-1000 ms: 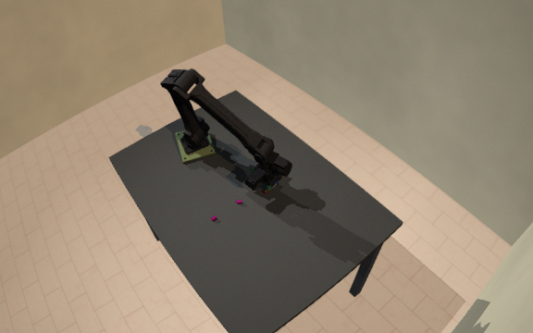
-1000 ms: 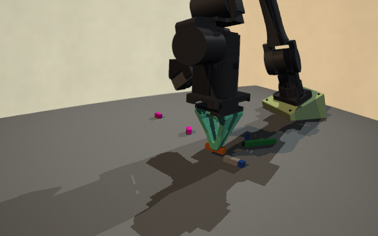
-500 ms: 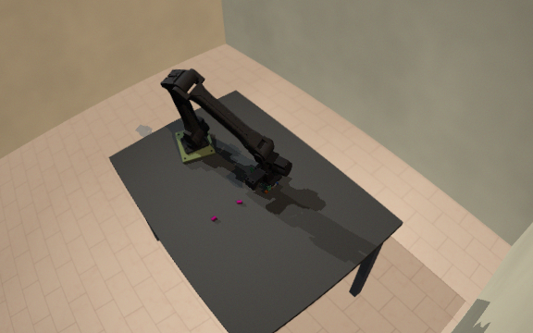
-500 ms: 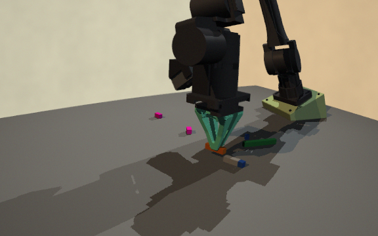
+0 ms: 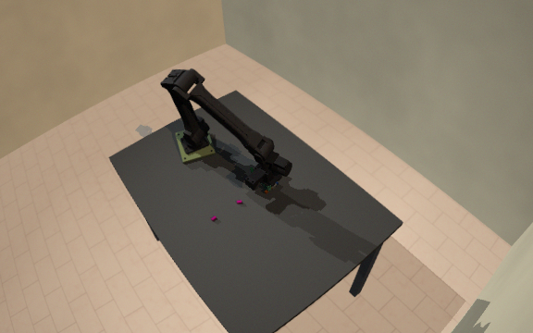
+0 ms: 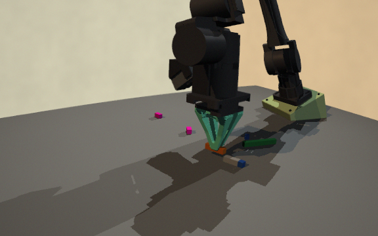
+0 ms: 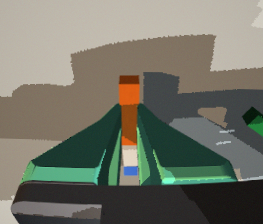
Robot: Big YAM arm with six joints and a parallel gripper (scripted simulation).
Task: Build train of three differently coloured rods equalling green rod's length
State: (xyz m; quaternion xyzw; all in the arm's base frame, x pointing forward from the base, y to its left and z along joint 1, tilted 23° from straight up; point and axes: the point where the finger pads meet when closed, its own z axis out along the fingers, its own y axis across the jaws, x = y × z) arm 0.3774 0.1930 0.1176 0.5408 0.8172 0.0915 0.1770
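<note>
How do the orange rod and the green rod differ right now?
The orange rod is clamped between the fingers of the pincer; the green rod lies free on the table, nothing touching it. The orange rod looks clearly shorter than the green rod. The orange rod lines up with the grey rod and a blue rod; the green rod lies apart from that line. Both rest low and flat on the table.

The worktop (image 6: 77, 183) carries three rods (image 6: 234, 160) end to end; a longer rod (image 6: 259, 143) lies behind them.
</note>
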